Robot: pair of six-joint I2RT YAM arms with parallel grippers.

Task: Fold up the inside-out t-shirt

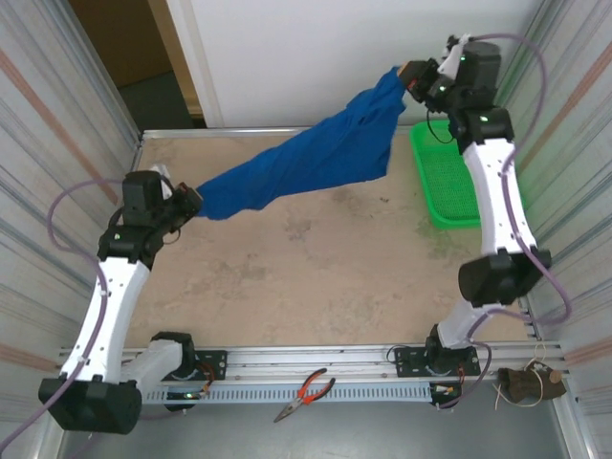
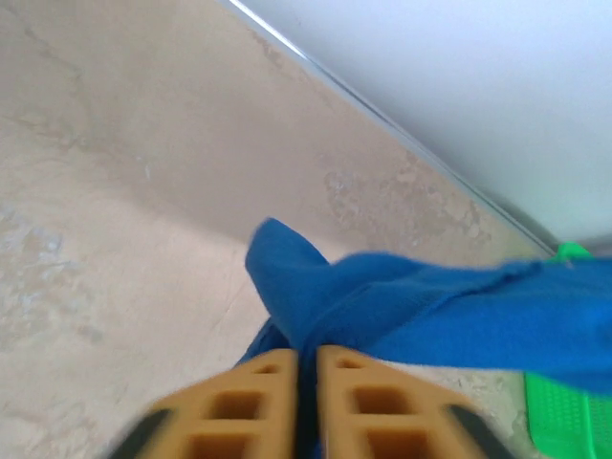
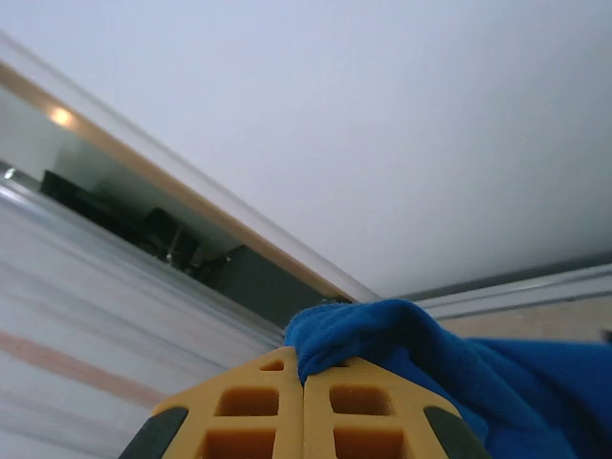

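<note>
Two grippers share one load. The left gripper (image 1: 188, 201) is held well above the table near the left edge of the table (image 1: 306, 287), and in its wrist view its orange fingers (image 2: 263, 387) stand nearly together with a fold of blue cloth pinched in the narrow slot between them. The right gripper (image 1: 409, 76) is raised high at the far right, in front of the white back wall (image 1: 335, 48); its orange fingers (image 3: 249, 406) are pressed together, with a bunched edge of the same cloth caught at their tips. Between the two hangs the inside-out t-shirt (image 1: 316, 153), royal blue, pulled into a long gathered band that runs diagonally from the lower left grip up to the high right grip. Its middle sags in loose folds, and the widest part droops below the right gripper. From the top view I cannot tell whether any part of the cloth touches the tabletop. Beside the shirt's hanging right end, against the right wall, lies a green mesh basket (image 1: 442, 186). At the near edge, on the rail between the two arm bases, lie red-handled pliers (image 1: 306, 392).
</note>
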